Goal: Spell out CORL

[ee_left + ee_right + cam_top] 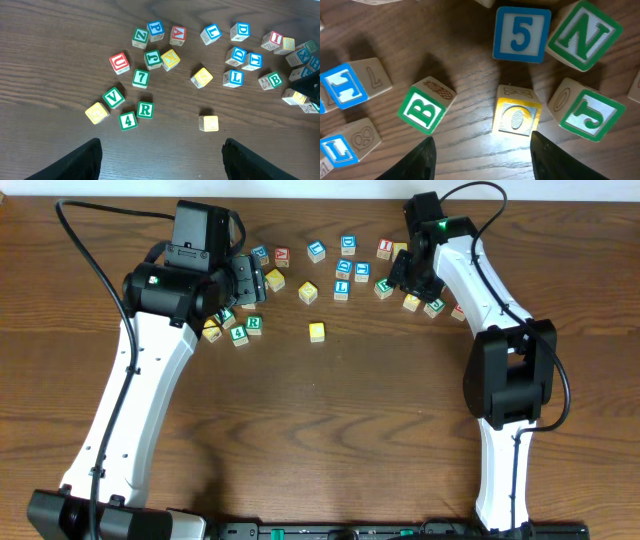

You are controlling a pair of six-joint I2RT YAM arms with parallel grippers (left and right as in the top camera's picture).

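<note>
Left fingers [75, 160] and right fingers [422, 160] gape empty; two blue L blocks [233, 78] lie loose.

The green 7 block [153, 58] sat face up in the left cluster on the desk [60, 60], the green R block [145, 110] below it, a blue L block [233, 78] mid-spread, and the yellow O block [517, 117] far right, all well apart.

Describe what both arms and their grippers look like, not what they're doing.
The left arm and right arm match: white tapered links, black boxy joint housings, a small green light on each, and a black cable looping alongside. The left gripper and right gripper have plain black fingers.
</note>
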